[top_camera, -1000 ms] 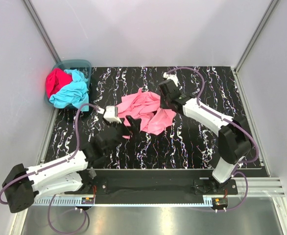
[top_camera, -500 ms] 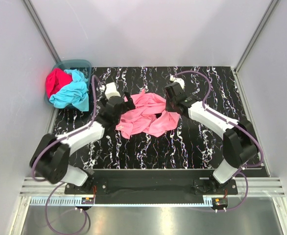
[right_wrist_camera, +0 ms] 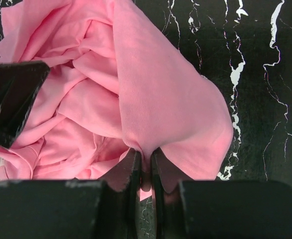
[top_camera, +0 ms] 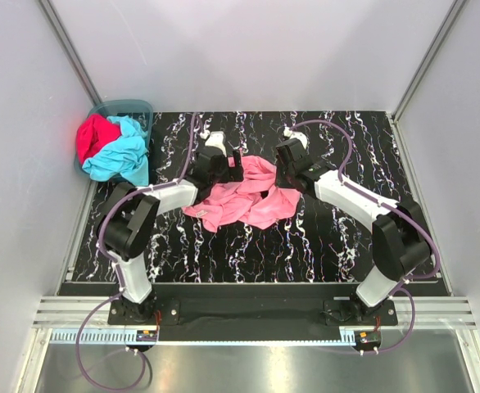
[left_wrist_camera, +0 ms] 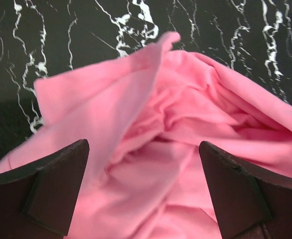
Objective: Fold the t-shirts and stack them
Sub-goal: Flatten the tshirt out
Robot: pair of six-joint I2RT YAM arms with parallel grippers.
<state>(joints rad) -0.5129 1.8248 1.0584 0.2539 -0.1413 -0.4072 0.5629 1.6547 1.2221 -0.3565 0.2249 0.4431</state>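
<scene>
At upper left, the crimson tee (top_camera: pixel 94 137) and turquoise tee (top_camera: pixel 122 155) sit unmoved in the basket (top_camera: pixel 124 104). The left gripper (top_camera: pixel 235 168), jaws wide, has swung up to the pink tee (top_camera: pixel 242 198) bunched at the centre of the desk (top_camera: pixel 346 237). At its right edge the right gripper (top_camera: pixel 279 173) still pinches it in narrow jaws.

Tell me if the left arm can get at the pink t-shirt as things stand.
Probably yes: the left pincer hangs open right over the crumpled pink t-shirt, with nothing between them. The right pincer pinches another edge, off to the side.
</scene>
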